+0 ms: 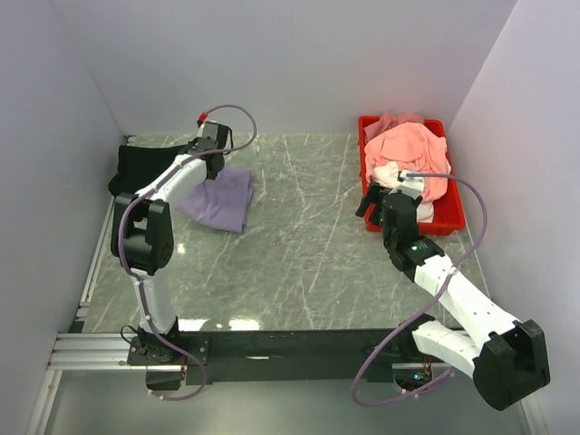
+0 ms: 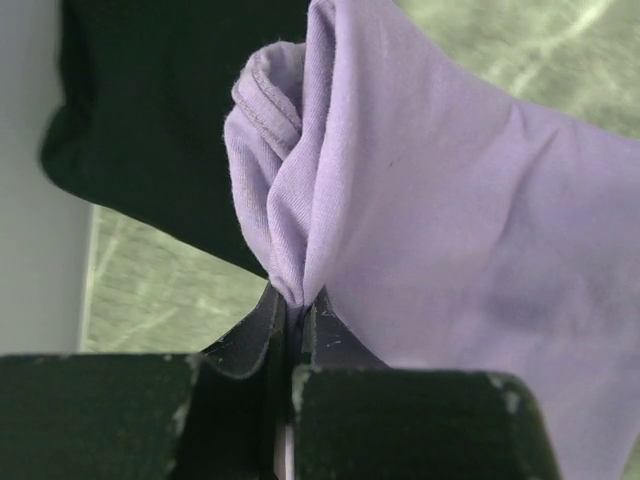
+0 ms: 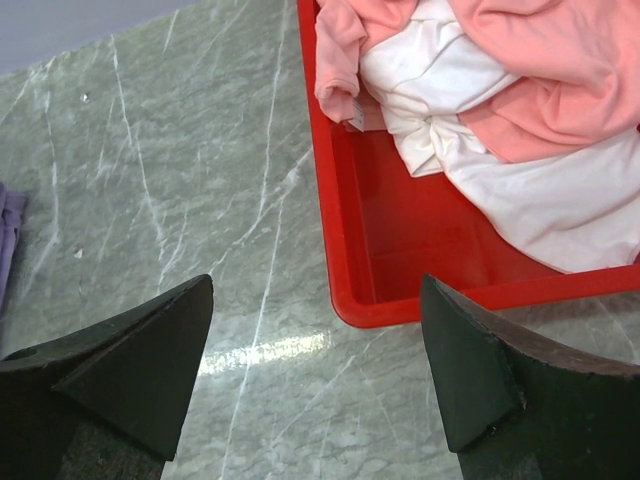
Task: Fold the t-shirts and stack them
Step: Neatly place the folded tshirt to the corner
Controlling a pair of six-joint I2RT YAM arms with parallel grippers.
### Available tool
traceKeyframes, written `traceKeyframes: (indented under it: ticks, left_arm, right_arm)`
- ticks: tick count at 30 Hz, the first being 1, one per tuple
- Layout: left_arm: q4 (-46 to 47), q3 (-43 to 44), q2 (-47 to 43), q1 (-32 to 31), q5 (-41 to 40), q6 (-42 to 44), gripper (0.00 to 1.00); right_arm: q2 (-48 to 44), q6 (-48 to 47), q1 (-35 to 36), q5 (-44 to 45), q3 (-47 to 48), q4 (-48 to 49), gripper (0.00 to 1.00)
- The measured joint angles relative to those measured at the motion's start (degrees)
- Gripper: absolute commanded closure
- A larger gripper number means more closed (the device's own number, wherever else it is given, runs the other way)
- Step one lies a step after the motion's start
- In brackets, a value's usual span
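My left gripper (image 1: 206, 170) (image 2: 293, 305) is shut on a pinched fold of the lavender t-shirt (image 1: 227, 196) (image 2: 450, 220), which hangs from the jaws down onto the table at the back left. The black t-shirt (image 1: 136, 165) (image 2: 170, 120) lies just beyond it, in the back left corner. In the red tray (image 1: 460, 201) (image 3: 400, 260) at the back right, the salmon-pink t-shirt (image 1: 412, 145) (image 3: 560, 70) is heaped over the white t-shirt (image 1: 424, 210) (image 3: 520, 190). My right gripper (image 1: 370, 201) (image 3: 316, 290) hovers open at the tray's near left corner, holding nothing.
Grey marble tabletop (image 1: 308, 236) stretches between the lavender shirt and the tray. White walls enclose the left, back and right sides. An edge of lavender cloth (image 3: 8, 230) shows at the far left of the right wrist view.
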Motion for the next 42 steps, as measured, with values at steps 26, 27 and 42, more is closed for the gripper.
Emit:
traceKeyframes:
  ticks: [26, 27, 42]
  left_arm:
    - [0.61, 13.64, 3.34, 9.29, 1.05, 9.49, 0.99]
    - [0.76, 14.12, 3.74, 9.29, 1.55, 9.51, 1.0]
    - [0.48, 23.96, 6.58, 13.42, 7.28, 5.77, 1.0]
  right_arm:
    - [-0.76, -0.63, -0.26, -0.5, 0.15, -0.31, 0.1]
    - [-0.55, -0.66, -0.26, -0.52, 0.2, -0.35, 0.1]
    - [1.68, -0.85, -0.37, -0.7, 1.11, -1.7, 0.1]
